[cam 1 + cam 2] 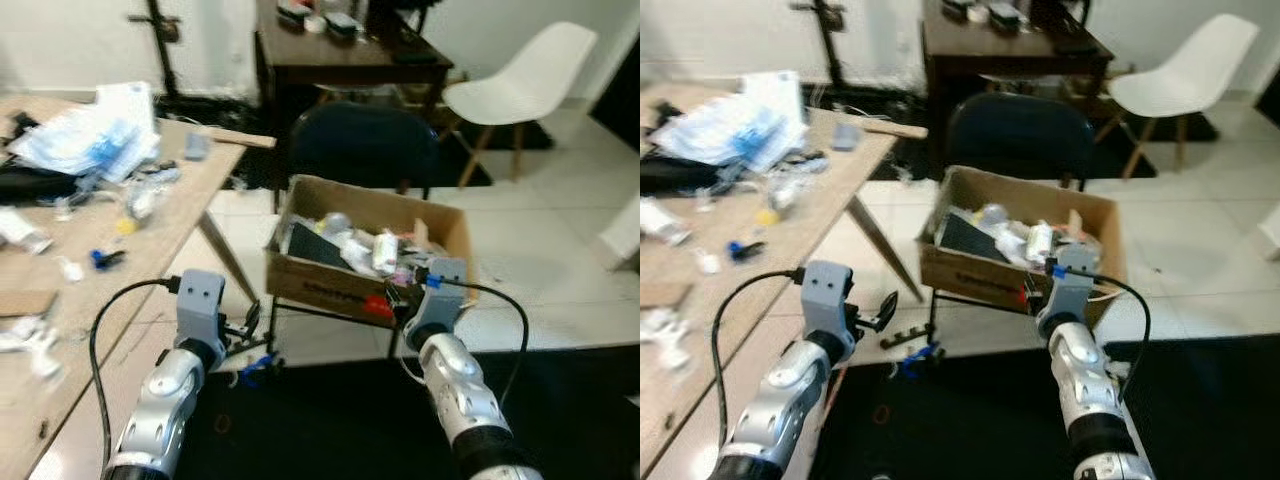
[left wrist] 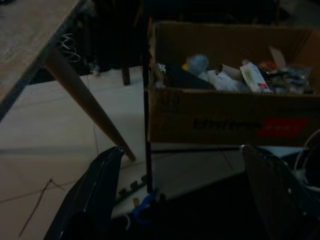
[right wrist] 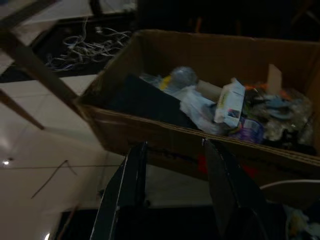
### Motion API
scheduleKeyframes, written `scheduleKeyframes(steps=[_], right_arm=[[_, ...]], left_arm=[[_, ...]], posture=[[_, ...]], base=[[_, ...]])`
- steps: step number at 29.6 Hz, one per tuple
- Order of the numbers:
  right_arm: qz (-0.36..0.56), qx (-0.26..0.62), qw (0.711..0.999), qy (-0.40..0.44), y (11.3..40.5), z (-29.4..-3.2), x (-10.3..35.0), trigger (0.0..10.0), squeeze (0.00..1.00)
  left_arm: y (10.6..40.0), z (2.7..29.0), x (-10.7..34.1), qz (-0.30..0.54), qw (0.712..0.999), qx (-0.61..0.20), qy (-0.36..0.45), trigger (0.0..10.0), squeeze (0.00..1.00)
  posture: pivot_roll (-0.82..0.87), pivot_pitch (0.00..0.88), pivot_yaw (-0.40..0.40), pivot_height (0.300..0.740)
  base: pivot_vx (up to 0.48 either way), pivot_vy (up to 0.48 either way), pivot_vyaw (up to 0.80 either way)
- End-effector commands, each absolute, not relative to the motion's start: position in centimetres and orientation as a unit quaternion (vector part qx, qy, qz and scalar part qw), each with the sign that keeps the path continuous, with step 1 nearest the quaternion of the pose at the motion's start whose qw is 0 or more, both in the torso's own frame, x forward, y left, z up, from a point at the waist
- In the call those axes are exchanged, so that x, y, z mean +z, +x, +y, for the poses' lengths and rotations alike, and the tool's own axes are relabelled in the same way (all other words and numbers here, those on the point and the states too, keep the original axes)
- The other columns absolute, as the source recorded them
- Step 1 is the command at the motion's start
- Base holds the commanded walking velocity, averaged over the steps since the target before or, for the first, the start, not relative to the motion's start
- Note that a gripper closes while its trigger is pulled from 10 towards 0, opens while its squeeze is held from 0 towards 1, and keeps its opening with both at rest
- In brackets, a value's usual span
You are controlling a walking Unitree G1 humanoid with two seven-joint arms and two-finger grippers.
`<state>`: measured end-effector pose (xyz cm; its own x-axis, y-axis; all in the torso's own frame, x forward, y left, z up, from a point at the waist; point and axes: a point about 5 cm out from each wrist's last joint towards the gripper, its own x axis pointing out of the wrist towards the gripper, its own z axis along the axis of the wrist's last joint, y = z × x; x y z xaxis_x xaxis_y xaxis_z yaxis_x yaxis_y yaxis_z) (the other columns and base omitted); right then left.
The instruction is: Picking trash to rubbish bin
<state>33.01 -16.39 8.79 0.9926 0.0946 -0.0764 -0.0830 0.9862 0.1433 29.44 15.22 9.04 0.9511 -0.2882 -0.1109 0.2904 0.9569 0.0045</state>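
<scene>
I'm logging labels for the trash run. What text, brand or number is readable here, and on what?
None can be read.
Cardboard box: dark print and a red label on its front, too blurred to read.
Carton in the box: printing too small to read.
</scene>
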Motion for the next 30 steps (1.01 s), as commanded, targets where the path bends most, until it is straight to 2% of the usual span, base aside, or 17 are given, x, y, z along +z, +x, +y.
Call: scheduleKeyframes(steps=[1, 11, 17, 20, 30], right_arm=[[0.051, 0.036, 0.995, 0.071, 32.8, -16.8, 8.2, 10.0, 0.00], [0.051, 0.029, 0.995, 0.076, 32.6, -17.0, 8.1, 10.0, 0.00], [0.051, 0.027, 0.995, 0.078, 32.8, -16.9, 8.2, 10.0, 0.00], [0.054, 0.026, 0.995, 0.076, 32.8, -16.9, 8.2, 10.0, 0.00], [0.059, 0.042, 0.997, 0.039, 32.9, -16.4, 8.2, 10.0, 0.00]], left_arm=[[29.3, 14.8, 8.5, 0.066, 0.984, -0.163, 0.022, 10.0, 0.00], [29.6, 14.4, 8.7, 0.065, 0.980, -0.182, 0.046, 10.0, 0.00], [30.0, 14.0, 8.8, 0.065, 0.979, -0.186, 0.060, 10.0, 0.00], [30.4, 14.3, 8.7, 0.074, 0.983, -0.163, 0.041, 10.0, 0.00], [30.9, 14.8, 8.7, 0.081, 0.985, -0.142, 0.051, 10.0, 0.00]], posture=[[0.05, 0.077, -0.043, 0.740], [0.05, 0.072, -0.031, 0.740], [0.05, 0.078, -0.028, 0.740], [0.05, 0.079, -0.025, 0.740], [0.05, 0.084, -0.023, 0.740]], base=[[0.000, 0.000, 0.00], [0.000, 0.000, 0.00], [0.000, -0.441, 0.00], [0.000, 0.000, 0.00], [0.000, 0.000, 0.00]])
